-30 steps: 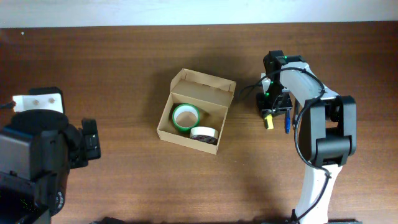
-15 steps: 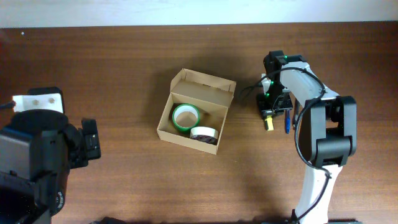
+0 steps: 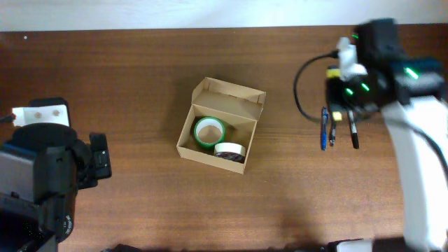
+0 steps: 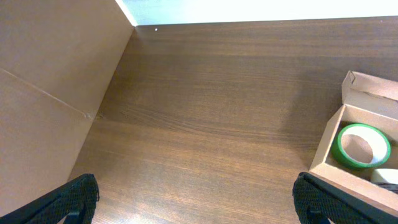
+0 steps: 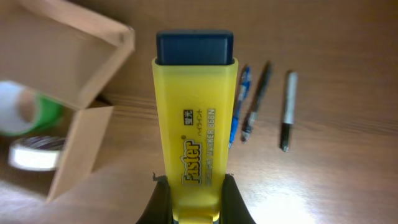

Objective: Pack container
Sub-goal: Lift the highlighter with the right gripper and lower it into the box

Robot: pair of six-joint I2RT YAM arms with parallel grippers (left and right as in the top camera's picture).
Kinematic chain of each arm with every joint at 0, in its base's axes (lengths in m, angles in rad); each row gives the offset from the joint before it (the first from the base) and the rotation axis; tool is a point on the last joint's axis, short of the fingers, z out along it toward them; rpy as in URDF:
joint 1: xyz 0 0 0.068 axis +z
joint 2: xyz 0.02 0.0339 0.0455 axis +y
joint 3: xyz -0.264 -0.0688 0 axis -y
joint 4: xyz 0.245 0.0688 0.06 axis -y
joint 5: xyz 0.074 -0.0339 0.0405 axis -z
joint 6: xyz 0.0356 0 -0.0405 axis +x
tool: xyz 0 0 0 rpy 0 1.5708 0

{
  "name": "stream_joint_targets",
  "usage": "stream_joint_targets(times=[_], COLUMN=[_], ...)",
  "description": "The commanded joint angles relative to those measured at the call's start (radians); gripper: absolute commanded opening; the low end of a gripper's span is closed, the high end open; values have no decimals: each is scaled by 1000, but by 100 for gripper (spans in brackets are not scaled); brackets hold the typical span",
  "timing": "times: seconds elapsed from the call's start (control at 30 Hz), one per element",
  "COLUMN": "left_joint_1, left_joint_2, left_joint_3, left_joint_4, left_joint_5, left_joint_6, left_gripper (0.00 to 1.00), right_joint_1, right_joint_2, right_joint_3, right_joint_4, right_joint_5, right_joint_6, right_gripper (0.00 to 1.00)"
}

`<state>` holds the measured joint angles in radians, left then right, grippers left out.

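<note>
The container [image 4: 329,140] is cut off at the right edge; the right arm [image 3: 413,112] blurs overhead.

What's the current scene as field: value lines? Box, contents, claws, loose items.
box: tan rectangular cardboard box, lid flap open
contents: green tape roll, white tape roll
right claw: shut on yellow plastic highlighter with dark-blue cap
left claw: open, empty
loose, right of box: blue pen, dark pen, grey marker

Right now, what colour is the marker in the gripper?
Yellow highlighter, dark blue cap; right wrist view.
</note>
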<state>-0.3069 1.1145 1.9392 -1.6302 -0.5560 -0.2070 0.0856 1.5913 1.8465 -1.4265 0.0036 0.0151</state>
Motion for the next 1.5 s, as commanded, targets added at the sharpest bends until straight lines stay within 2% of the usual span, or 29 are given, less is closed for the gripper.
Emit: stream_joint_targets(times=[0.0,0.17,0.2,0.43,0.7,0.97,1.17,1.47], left_joint_1=[4,4,4,4,4,4,4,4], left_joint_2=[2,2,2,2,2,2,2,2], left_joint_3=[5,5,5,5,5,5,5,5], left_joint_4=[2,6,6,5,3,-3,-3,-5], left_joint_5=[-36,-43,-43,-43,-42,-39,-39,-39], left_joint_6=[-13,-13,-13,-13,-13,-13,-13,-13], left_gripper=[100,100,99,99,99,99,99,100], right_joint_1=[26,172,245,487,653,686,686,565], right_joint_2=[-100,-96,-72,61,204,245,245,297], right_joint_3=[0,-1,0,0,0,-1,-1,-2], right_joint_4=[-93,-125,-110,-14,3,-3,4,69], right_joint_5=[26,32,34,22,-109,-238,-254,-240], right_joint_6=[1,1,1,11,-99,-302,-416,-426], right_gripper=[4,4,4,4,4,4,4,4])
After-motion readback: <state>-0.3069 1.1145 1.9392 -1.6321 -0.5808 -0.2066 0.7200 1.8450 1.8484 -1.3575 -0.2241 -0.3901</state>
